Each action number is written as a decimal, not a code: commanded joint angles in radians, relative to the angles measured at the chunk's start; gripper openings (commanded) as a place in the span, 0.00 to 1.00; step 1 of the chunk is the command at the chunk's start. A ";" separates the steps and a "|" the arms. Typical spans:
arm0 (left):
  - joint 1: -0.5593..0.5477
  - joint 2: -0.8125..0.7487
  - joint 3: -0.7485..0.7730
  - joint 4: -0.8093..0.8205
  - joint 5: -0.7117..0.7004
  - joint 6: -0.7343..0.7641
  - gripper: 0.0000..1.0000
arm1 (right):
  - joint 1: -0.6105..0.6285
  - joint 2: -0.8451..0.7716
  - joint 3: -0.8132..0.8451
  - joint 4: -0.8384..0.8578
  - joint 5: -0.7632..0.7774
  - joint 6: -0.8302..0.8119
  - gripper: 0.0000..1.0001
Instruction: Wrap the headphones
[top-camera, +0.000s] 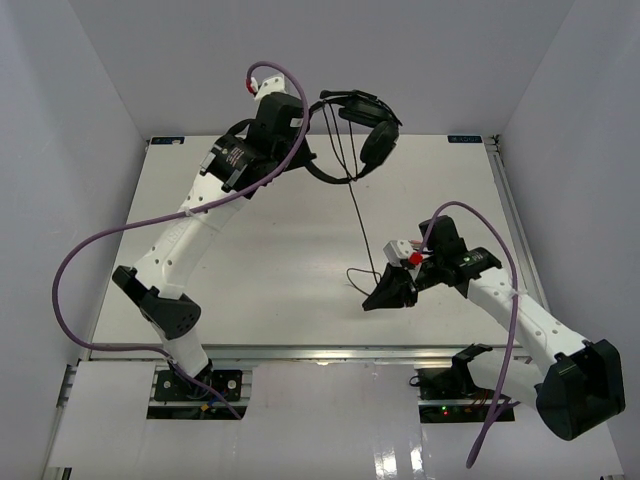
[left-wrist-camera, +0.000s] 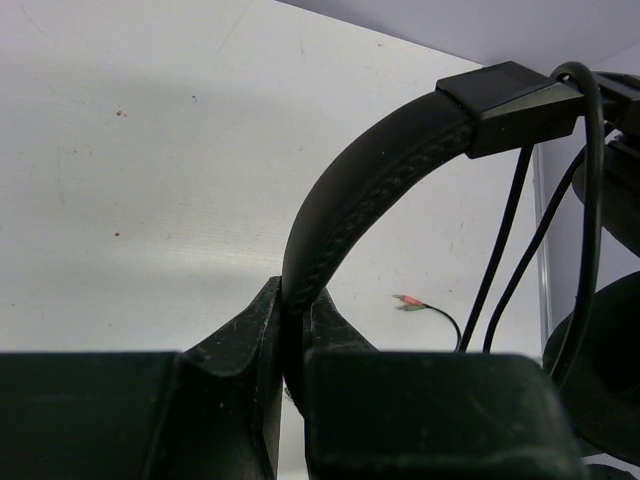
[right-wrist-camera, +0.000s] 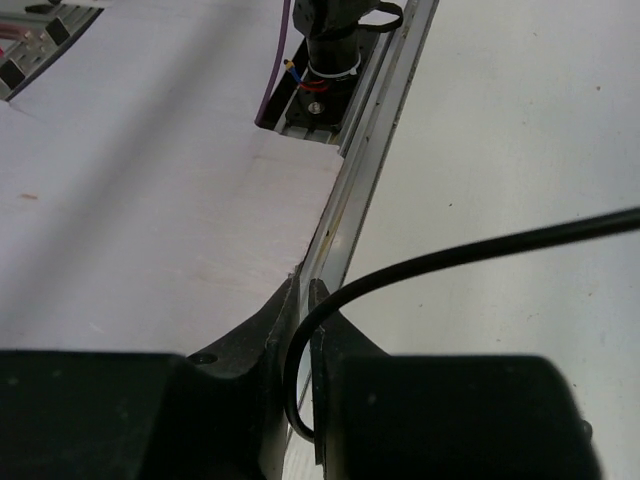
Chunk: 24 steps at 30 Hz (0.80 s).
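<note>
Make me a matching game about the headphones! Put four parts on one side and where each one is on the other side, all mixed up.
Things:
1. headband
2. cord
3. plug
4. earcup

Places:
A. lying on the table
B. pinched in the right gripper
C. hanging up in the air
D. clamped in the left gripper

Pairs: 1-D, 2-B, 3-A, 4-C

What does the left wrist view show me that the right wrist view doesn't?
Left wrist only: the left gripper shut on the headband, and the plug lying on the table. Right wrist only: the right gripper pinching the cord, over the rail at the table's edge. Both: black cord over the white table.
</note>
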 joint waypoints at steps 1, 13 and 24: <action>0.045 -0.037 -0.020 0.040 0.018 0.004 0.00 | 0.006 -0.012 0.097 -0.346 0.058 -0.324 0.12; 0.096 -0.053 -0.133 0.063 0.015 0.035 0.00 | 0.031 -0.017 0.271 -0.606 0.300 -0.537 0.09; 0.102 -0.025 -0.301 0.111 0.000 0.080 0.00 | 0.124 0.032 0.611 -0.616 0.739 -0.480 0.08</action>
